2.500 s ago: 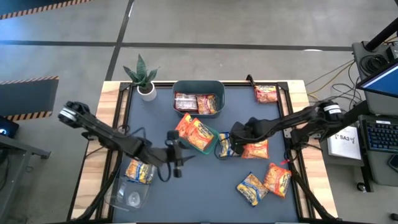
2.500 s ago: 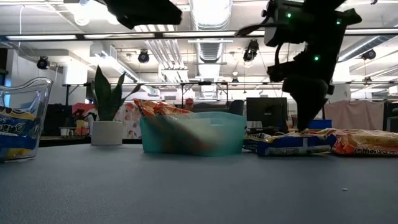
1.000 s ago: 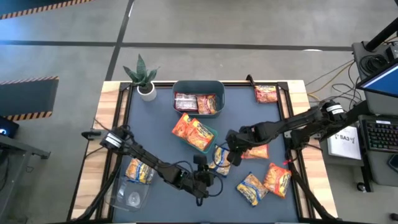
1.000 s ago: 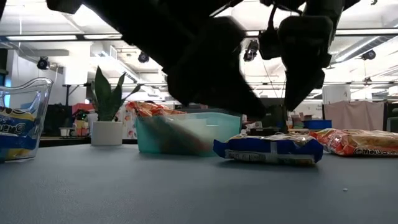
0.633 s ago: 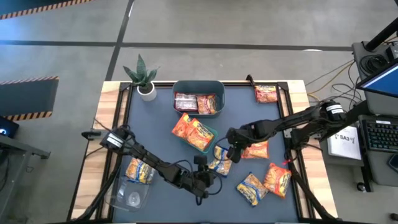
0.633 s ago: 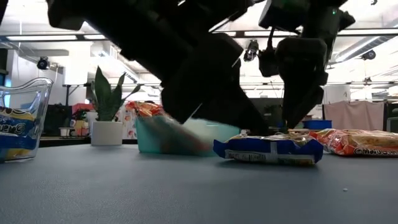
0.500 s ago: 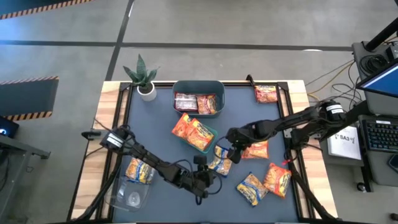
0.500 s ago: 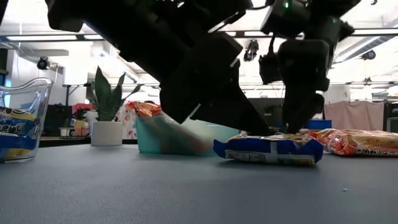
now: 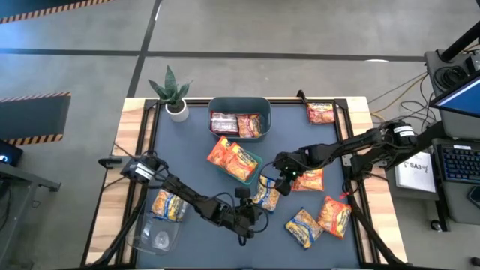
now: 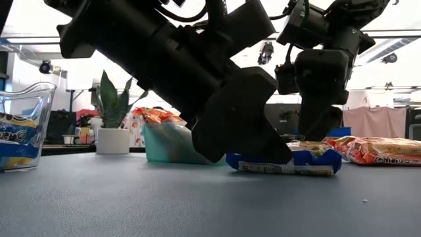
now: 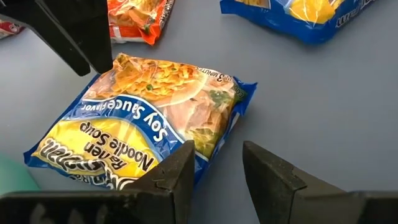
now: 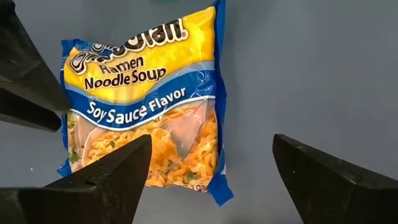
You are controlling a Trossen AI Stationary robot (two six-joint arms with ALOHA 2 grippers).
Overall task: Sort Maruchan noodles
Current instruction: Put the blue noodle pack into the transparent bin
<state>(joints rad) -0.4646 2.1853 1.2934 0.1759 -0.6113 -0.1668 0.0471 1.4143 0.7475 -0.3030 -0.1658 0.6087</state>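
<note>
Crinkly flat yellow-and-blue noodle packet (image 12: 144, 99)

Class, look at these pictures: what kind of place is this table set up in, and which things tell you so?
Probably a robotics lab or open workshop. Long ceiling strip lights run over a big open room, a computer keyboard sits beside the wood-edged dark table, and loose cables trail across the bare concrete floor.

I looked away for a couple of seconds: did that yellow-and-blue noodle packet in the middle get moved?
Yes. The yellow-and-blue packet slid toward the table's front edge, away from the green tray it lay beside. The right claw now hangs open above it.
</note>
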